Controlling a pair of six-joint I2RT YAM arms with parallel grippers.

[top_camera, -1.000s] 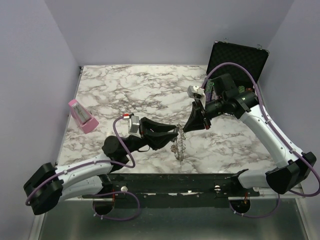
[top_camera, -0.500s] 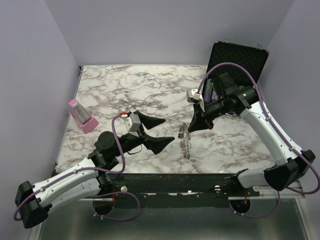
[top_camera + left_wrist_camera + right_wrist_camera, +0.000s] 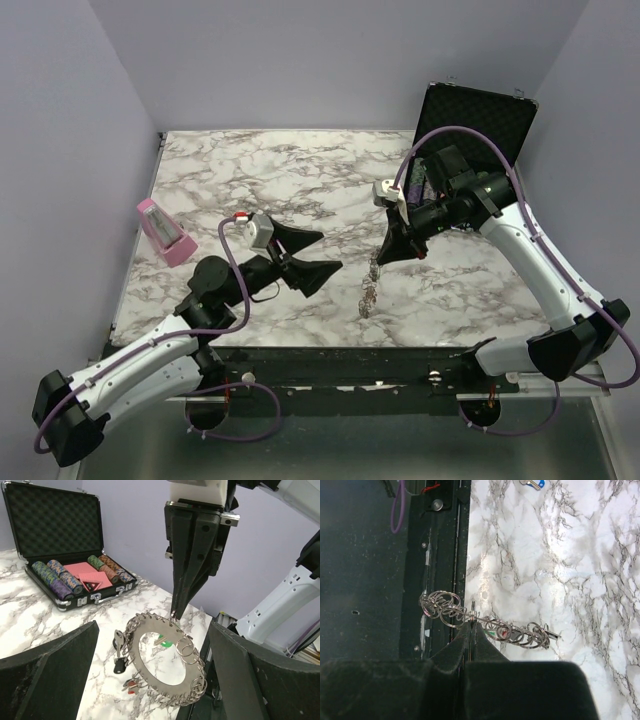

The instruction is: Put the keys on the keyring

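Observation:
The keyring (image 3: 150, 630), a flat silvery ring with small split rings along its rim, hangs tilted over the marble table from my right gripper (image 3: 175, 614), which is shut on its upper rim. A black-headed key (image 3: 119, 664), a red one (image 3: 131, 687) and a green one (image 3: 167, 643) dangle from it. My left gripper (image 3: 154, 647) is open wide, its fingers short of the ring without touching it. In the top view the keyring (image 3: 370, 290) hangs below the right gripper (image 3: 383, 258), with the left gripper (image 3: 332, 252) to its left. The right wrist view shows the keyring (image 3: 520, 632) edge-on in the shut right gripper (image 3: 472, 626). A blue key (image 3: 532, 484) lies loose on the table.
An open black case (image 3: 470, 120) with striped poker chips (image 3: 55, 577) stands at the back right. A pink object (image 3: 165, 232) sits near the table's left edge. The table's near edge with the black mounting rail (image 3: 440, 580) runs just beneath the hanging ring.
My left gripper has opened wide and drawn back to the left, away from the keyring. The right gripper keeps its hold, and the ring has swung slightly.

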